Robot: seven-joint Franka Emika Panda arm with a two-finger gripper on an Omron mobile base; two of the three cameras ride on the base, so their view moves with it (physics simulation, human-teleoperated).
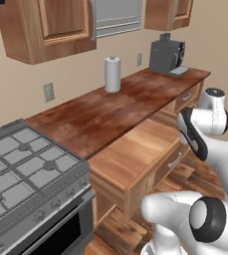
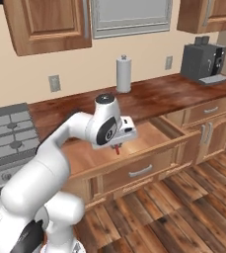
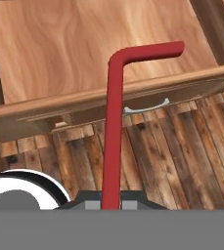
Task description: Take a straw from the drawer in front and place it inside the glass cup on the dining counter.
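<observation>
Straw in hand, above the open drawer [image 2: 149,143]: your pincer [image 2: 117,146] is clamped on the red straw [image 3: 114,127], which juts straight out ahead of the fingertips. Its long axis runs along the pincer's own line, and the short bent end turns off sideways at the far tip. Lift clear of the drawer front before you swing toward the glass cup, and keep the squeeze steady so the thin stem does not twist.

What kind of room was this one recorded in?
A simulated home kitchen, by the look of it: a gas stove beside a wood counter carrying a paper towel roll and a coffee machine, with wooden wall cabinets above.
</observation>
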